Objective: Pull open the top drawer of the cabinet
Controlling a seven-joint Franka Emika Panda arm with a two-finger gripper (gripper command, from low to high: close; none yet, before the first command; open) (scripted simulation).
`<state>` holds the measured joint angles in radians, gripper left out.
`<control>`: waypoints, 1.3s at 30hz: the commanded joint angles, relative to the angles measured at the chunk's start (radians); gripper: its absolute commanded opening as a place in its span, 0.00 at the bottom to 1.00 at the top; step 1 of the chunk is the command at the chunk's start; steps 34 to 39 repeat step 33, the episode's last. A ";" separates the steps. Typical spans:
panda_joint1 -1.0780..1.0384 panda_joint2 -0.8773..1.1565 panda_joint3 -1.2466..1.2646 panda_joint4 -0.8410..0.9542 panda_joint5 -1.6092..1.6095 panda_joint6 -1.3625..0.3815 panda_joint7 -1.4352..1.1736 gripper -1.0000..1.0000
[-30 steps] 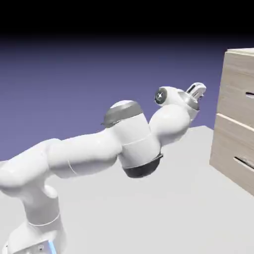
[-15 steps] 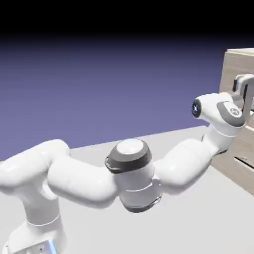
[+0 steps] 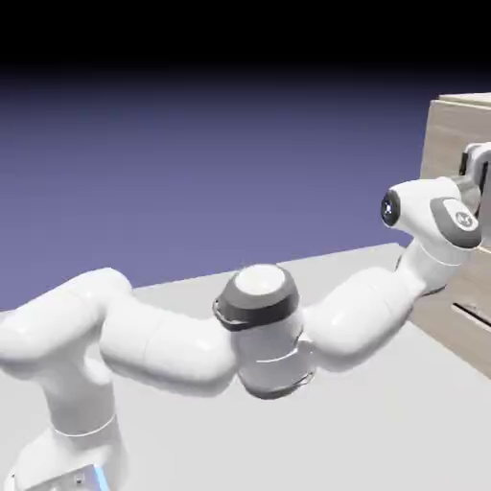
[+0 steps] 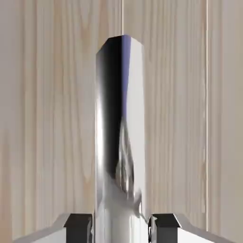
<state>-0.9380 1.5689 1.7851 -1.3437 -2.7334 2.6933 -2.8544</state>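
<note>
From the hand view, I have my gripper (image 4: 121,228) closed on one metal handle (image 4: 105,142), pinched between the two fingertips (image 4: 79,228). This is the close look that the outside camera can't give me: there, the grip itself is hidden. The handle is a single long bar with a faceted end, polished like a mirror, throwing back black, a violet stripe, white and some crumpled-looking reflections. Behind it I see pale beige wood, its fine grain running the long way of the bar, and I count two thin seams, both running the same way as the grain.

On the exterior view, I get the whole layout. One white arm (image 3: 173,345), all smooth rounded segments with dark grey caps, stretches over one plain light grey table (image 3: 316,432) to one boxy cabinet (image 3: 451,321) cut off by the exterior view's right edge. I count two wood-grain fronts. The top drawer (image 3: 446,144) is the upper one, at the far right, partly covered by the hand in front of it. Below it sits the lower drawer (image 3: 436,321), whose dark, slot-shaped lower handle (image 3: 470,315) shows only from this side.
</note>
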 commanded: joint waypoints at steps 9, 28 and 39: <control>-0.206 0.021 0.012 -0.326 -0.033 -0.118 0.065 0.00; -0.715 0.067 0.061 -1.015 0.011 -0.298 0.141 0.00; -0.785 0.075 0.072 -1.090 0.029 -0.304 0.143 1.00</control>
